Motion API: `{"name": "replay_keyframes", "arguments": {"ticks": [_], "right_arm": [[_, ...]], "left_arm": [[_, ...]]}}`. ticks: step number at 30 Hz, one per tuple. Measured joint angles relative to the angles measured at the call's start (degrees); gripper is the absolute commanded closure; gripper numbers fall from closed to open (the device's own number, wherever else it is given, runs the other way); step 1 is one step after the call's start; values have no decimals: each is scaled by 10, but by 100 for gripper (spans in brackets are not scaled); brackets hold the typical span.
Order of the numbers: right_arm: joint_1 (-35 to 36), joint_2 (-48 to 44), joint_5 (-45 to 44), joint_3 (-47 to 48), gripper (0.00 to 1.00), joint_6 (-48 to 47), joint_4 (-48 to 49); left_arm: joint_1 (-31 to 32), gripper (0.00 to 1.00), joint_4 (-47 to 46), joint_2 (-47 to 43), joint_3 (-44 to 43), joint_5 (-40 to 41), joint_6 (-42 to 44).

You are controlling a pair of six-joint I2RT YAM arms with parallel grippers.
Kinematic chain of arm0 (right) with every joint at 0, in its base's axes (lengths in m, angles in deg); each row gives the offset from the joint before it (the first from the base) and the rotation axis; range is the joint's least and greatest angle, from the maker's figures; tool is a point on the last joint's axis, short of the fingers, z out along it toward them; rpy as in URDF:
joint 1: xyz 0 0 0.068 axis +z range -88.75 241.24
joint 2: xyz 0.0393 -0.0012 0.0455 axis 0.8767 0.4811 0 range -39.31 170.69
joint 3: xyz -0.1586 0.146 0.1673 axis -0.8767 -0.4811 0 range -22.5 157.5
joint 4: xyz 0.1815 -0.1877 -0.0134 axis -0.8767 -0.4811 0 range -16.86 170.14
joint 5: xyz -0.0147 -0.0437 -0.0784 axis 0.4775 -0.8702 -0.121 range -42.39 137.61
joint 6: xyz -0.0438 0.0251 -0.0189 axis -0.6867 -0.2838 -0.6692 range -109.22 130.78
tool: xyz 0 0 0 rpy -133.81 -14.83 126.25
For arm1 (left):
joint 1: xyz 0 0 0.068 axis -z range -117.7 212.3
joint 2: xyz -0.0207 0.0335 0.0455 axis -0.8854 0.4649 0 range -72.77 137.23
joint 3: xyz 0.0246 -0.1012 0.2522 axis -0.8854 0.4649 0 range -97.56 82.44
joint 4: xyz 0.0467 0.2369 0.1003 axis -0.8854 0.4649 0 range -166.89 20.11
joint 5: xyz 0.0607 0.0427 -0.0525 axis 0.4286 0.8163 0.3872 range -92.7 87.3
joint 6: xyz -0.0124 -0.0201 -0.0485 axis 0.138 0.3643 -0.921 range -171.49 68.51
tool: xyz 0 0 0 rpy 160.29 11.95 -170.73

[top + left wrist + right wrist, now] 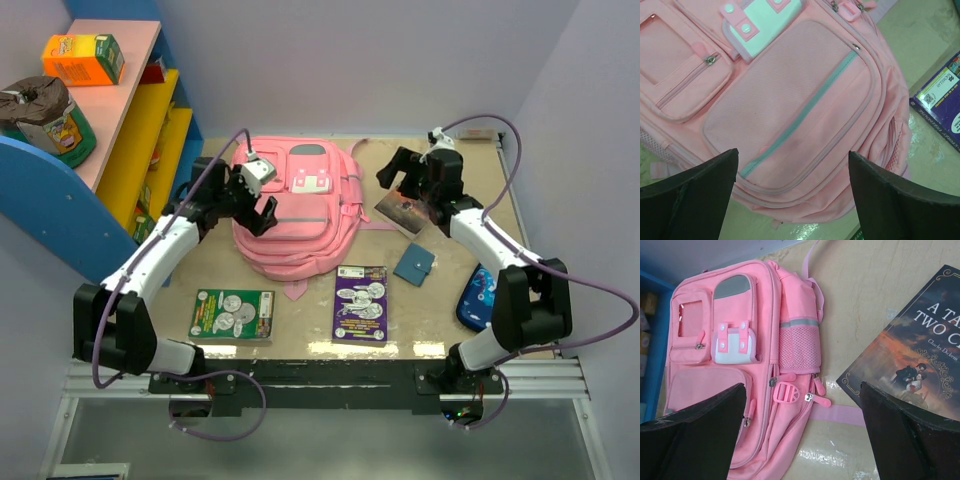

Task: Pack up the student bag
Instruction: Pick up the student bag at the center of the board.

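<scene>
Student bag (300, 235), soft pink woven fabric, rounded corners, mesh side pocket (799, 350)

Top camera spans the table (302, 325); both wrist cameras closely share the student bag (300, 215).

The left arm (185, 238) hides part of the student bag (312, 222); the novel (912, 352), apparently Dickens, runs off-frame.

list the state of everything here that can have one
student bag, lying flat, front up, zips look shut
left gripper, open over the bag, empty
right gripper, open, empty
novel, closed, flat
purple book, closed
green book, closed
blue wallet, closed
blue pouch, partly hidden, cannot tell
</scene>
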Motion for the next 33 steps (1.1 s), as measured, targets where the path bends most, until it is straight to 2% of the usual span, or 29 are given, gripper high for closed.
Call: {"name": "replay_keyframes", "arguments": {"ticks": [10,21,33], "right_arm": [[0,-18,-22,-2,2,-1,-24],[0,-98,-53,-48,2,-15,-42],[0,-104,-60,-54,5,-26,-51]], "left_arm": [[87,0,-4,42,37,61,63],[112,0,-46,92,47,102,107],[133,0,-106,97,63,134,118]]}}
